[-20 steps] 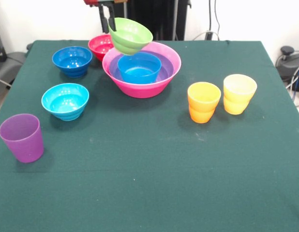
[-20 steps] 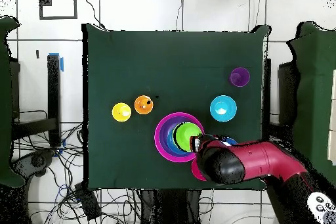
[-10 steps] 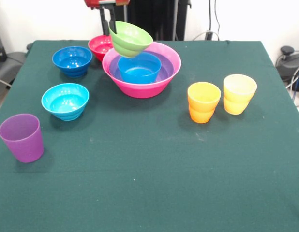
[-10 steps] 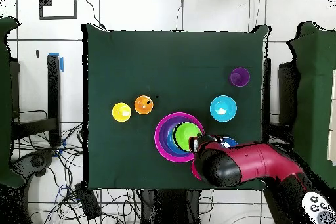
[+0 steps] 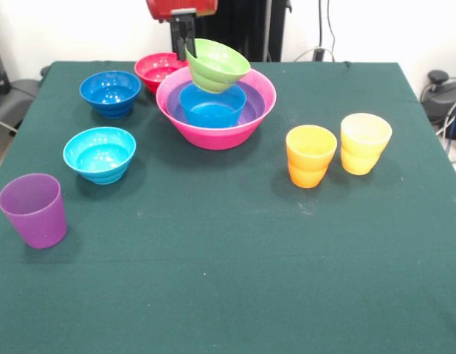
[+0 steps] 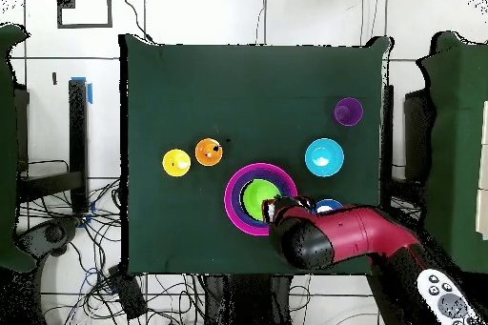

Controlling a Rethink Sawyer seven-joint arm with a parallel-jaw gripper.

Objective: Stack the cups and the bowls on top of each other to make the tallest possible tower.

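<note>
My gripper (image 5: 188,46) is shut on the left rim of the lime green bowl (image 5: 217,65) and holds it tilted in the air over the tower. The tower is the hot-pink bowl (image 5: 215,131) with the purple bowl (image 5: 251,108) and the mid blue bowl (image 5: 212,105) nested inside. In the overhead view the green bowl (image 6: 258,196) lies over the pink bowl (image 6: 234,209), with the arm (image 6: 334,237) beside it. The red-pink bowl (image 5: 156,68), dark blue bowl (image 5: 110,92) and cyan bowl (image 5: 99,153) stand to the left. The purple cup (image 5: 34,209) is at front left. The orange cup (image 5: 310,155) and yellow cup (image 5: 364,142) stand at the right.
The green tablecloth (image 5: 228,280) covers the table. A dark chair shows past the right edge (image 5: 443,96). Cables lie on the floor around the table in the overhead view (image 6: 57,235).
The gripper has carried the lime green bowl to the right in the front view, from over the pink bowl's left rim to above the mid blue bowl.
</note>
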